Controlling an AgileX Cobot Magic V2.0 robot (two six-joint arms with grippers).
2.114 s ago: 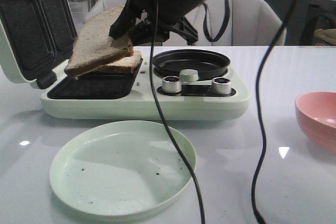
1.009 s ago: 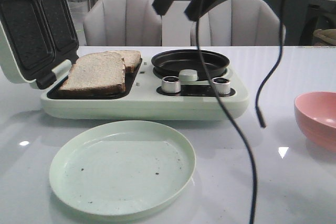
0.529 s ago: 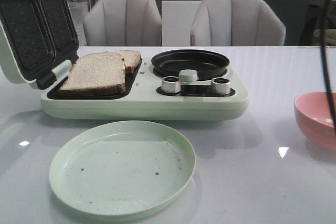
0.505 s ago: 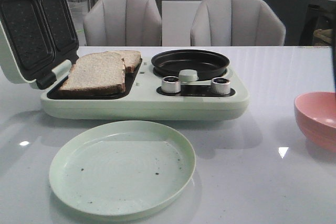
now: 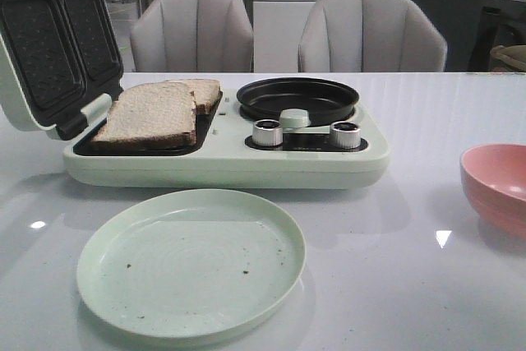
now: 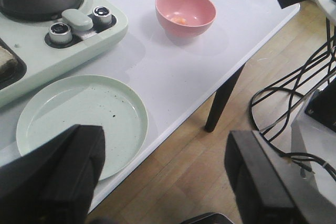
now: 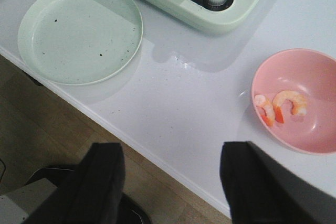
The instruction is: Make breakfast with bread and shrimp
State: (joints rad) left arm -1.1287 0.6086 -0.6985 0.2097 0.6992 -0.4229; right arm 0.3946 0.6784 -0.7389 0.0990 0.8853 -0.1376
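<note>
Beige, brown-crusted square bread slices lay overlapping on the dark left plate of the pale green breakfast maker in the front view, the nearer slice partly covering the farther one, under the raised waffle-patterned lid. To their right sat the round black frying pan with two silver knobs in front of it. A pale green round plate, speckled with dark crumbs, stood near the front edge of the white table; the pink bowl showed at the right edge. No writing was legible anywhere.

From the left wrist, the left gripper hung out past the table edge (over wooden floor), its black fingers spread wide with nothing between them; the plate, knobs and bowl lay beyond.

From the right wrist, two curled pale pink shrimp with orange tails rested side by side inside the pink bowl. The right gripper hovered above the table's edge, fingers apart and empty, between plate and bowl.
</note>
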